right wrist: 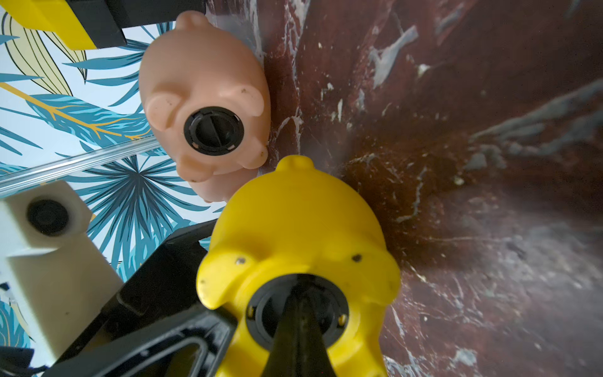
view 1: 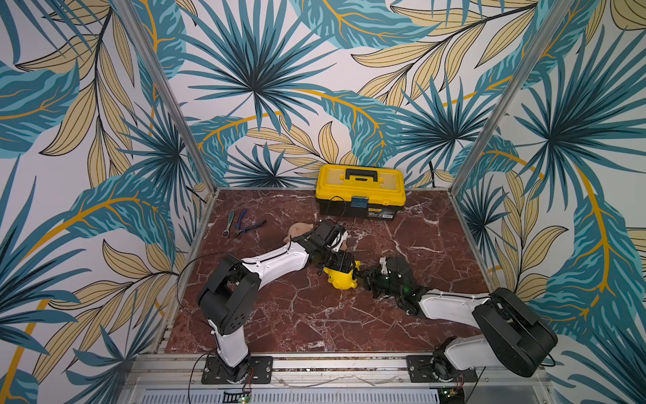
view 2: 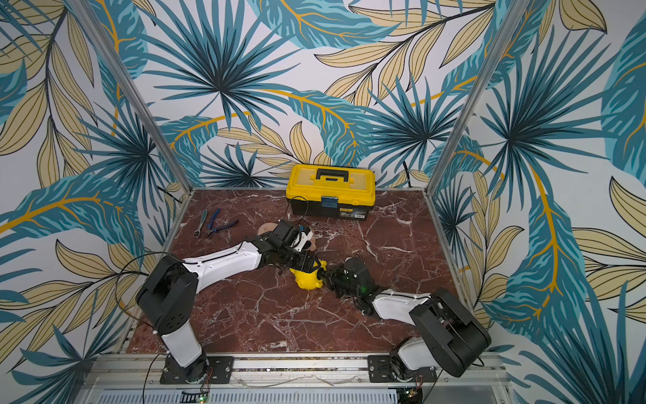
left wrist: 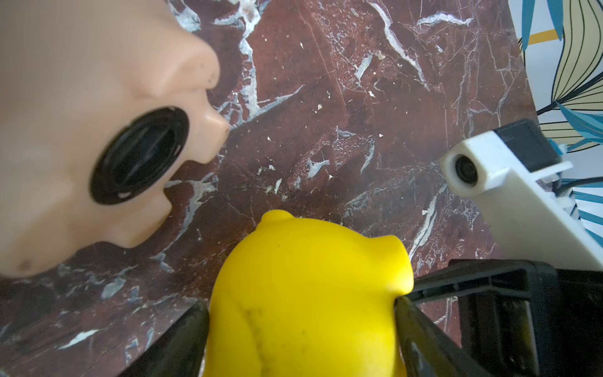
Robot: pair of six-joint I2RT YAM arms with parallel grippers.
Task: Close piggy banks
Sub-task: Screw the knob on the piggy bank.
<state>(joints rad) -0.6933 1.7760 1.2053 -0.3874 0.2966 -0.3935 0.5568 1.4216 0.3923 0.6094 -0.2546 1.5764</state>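
Gripping yellow pig [left wrist: 303,293] between left jaws, right jaws at plug [right wrist: 261,311]

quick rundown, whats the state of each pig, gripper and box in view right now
yellow piggy bank: on its side, clamped, black plug sitting in its belly hole
peach-pink piggy bank: lying belly out, belly plug in place
left gripper: shut on the yellow piggy bank
right gripper: shut, tips pressed into the black plug
toolbox: lid shut
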